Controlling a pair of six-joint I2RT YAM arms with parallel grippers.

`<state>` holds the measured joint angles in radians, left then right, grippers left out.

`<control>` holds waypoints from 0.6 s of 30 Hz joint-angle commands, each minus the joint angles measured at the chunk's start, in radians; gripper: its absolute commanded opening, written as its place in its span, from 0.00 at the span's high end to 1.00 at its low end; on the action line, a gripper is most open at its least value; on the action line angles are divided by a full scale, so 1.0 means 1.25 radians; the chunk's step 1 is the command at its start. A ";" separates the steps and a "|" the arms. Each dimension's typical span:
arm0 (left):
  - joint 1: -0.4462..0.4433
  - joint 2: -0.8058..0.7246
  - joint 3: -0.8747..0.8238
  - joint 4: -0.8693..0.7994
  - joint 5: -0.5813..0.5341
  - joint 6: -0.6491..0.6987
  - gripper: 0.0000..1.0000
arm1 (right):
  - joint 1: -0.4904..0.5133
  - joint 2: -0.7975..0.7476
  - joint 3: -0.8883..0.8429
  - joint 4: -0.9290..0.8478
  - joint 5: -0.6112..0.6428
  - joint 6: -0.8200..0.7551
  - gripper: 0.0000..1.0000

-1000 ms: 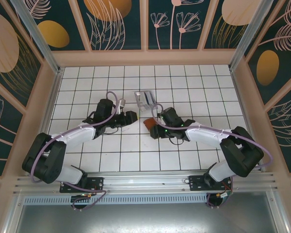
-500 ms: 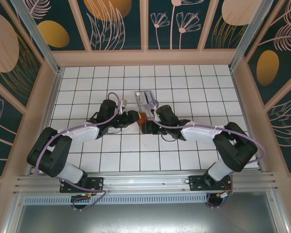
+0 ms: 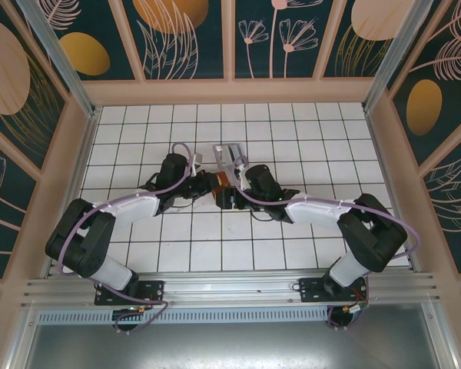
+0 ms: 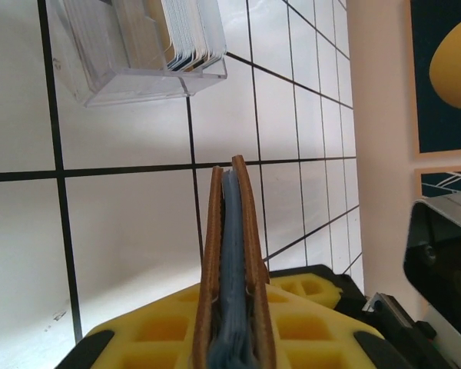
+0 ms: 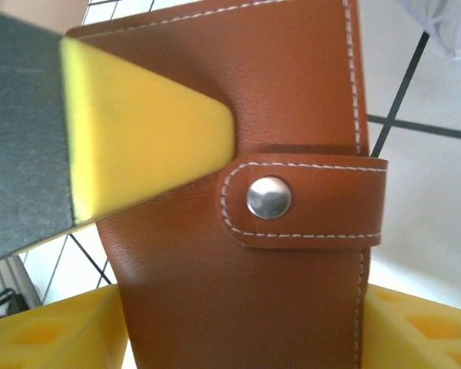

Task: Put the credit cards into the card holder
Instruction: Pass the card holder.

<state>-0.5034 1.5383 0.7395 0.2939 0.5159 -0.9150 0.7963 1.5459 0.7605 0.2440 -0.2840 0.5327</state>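
Note:
The card holder [image 3: 223,182], brown leather with a metal snap, hangs upright between my two grippers just in front of the clear tray. My left gripper [image 3: 214,187] is shut on it. In the left wrist view the card holder [image 4: 230,246] shows edge-on with a blue lining, pinched between the yellow pads [image 4: 154,330]. My right gripper [image 5: 246,334] is open, its yellow fingers [image 5: 54,338] flanking the side edges of the card holder [image 5: 276,92]. The left gripper's finger [image 5: 138,146] presses on its cover. The credit cards [image 4: 188,34] stand stacked in the tray.
The clear plastic tray [image 3: 221,148] with the cards [image 3: 234,159] sits just behind the grippers on the white tiled floor [image 3: 307,131]. Wooden walls [image 3: 230,91] enclose the workspace. The right arm's wrist [image 4: 442,254] is close on the right in the left wrist view.
Both grippers came together near the tray. The right one carried the holder left and back. My left gripper closed on the holder, and the right jaws widened.

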 commanded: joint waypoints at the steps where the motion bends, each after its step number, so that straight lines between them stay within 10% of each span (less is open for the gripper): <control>1: -0.004 -0.007 0.067 -0.061 0.016 0.063 0.86 | 0.010 -0.096 -0.041 0.004 0.065 -0.070 0.21; 18: -0.003 -0.002 0.099 -0.137 0.077 0.142 0.80 | -0.073 -0.120 0.029 -0.142 0.018 -0.222 0.31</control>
<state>-0.5034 1.5406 0.8345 0.1188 0.5739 -0.7494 0.6979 1.3575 0.7490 0.0624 -0.1925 0.2771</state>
